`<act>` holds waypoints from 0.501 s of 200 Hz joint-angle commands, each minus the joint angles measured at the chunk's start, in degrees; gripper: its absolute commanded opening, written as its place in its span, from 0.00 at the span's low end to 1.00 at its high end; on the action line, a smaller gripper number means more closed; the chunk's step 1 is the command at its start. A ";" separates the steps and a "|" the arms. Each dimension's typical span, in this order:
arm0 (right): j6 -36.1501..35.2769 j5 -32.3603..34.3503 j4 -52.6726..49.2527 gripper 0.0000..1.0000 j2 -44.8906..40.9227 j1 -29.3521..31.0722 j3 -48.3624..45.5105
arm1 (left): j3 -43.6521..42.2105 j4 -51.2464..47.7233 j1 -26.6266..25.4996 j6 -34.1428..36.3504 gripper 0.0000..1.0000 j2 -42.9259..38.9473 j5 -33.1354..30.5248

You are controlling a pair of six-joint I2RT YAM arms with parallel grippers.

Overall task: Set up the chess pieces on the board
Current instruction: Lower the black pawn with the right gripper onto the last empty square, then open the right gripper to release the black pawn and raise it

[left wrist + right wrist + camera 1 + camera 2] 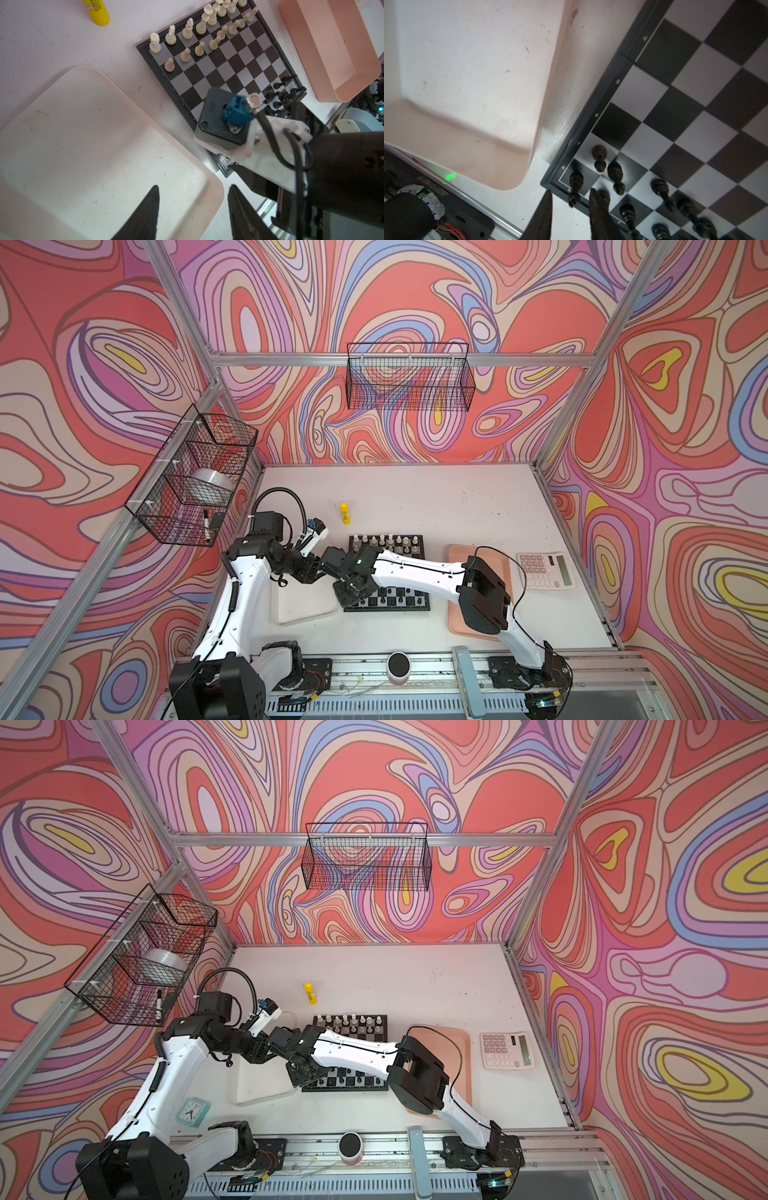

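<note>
Both top views lose the middle of the black-and-silver checked chessboard [420, 594] behind the white right arm [415, 568]. The right gripper [571, 209] stands narrowly parted around a blurred black plastic chessman [576, 182] on the board's corner square, not clamped. Beside the board, the left gripper [193, 212] hangs half-spread and empty over a whitish plastic tray [83, 135]. Cream chessmen [186, 55] line its far rows.

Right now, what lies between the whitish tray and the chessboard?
Nothing but a narrow bare strip of table; the tray and chessboard sit apart, not touching. The right wrist view shows it clearly.
</note>
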 commanded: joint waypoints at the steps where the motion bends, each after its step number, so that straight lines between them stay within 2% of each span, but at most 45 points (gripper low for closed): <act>1: -0.52 1.35 -0.73 0.31 -3.25 0.30 1.35 | 0.80 -0.99 0.42 0.76 0.54 0.11 0.45; 40: -1.02 3.46 -2.64 0.32 -5.40 0.30 2.36 | 2.09 -1.65 0.42 0.76 0.55 0.44 1.11; 100: -2.20 9.98 -2.26 0.43 -13.82 -2.70 -0.73 | 6.37 -1.73 0.42 0.09 0.58 3.96 4.71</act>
